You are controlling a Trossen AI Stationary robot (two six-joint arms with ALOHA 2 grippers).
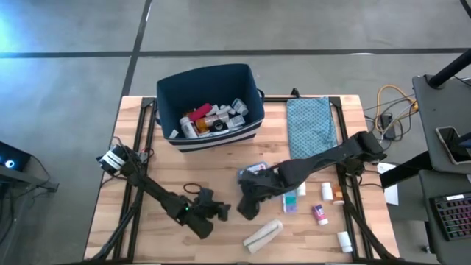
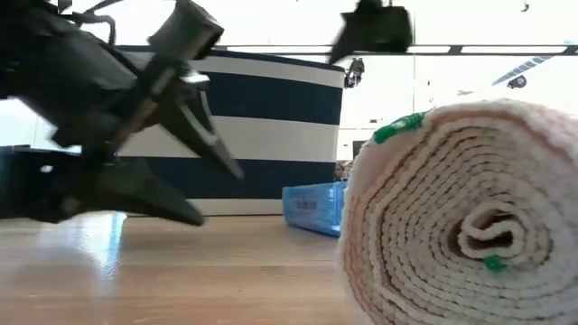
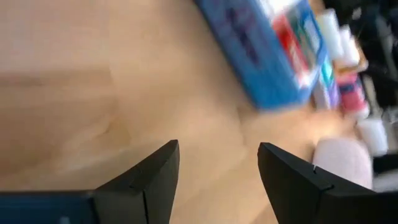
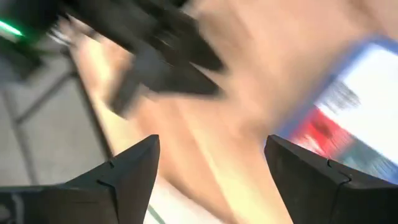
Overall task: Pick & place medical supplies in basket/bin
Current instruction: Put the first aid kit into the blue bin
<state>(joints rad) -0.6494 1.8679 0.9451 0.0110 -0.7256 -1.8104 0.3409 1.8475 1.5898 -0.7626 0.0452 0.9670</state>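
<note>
The dark navy basket stands at the table's far side with several white bottles and tubes inside. A blue-red flat box lies mid-table, partly under my right arm; it also shows in the left wrist view and the right wrist view. A beige bandage roll lies on its side near the front edge, close in the low view. My left gripper is open and empty above the table, left of the box. My right gripper is open and empty close beside it, near the box.
A teal patterned pouch lies at the far right. Several small white bottles and tubes lie scattered right of the box, toward the front right corner. The two grippers stand close together mid-table. Bare wood lies at the left front.
</note>
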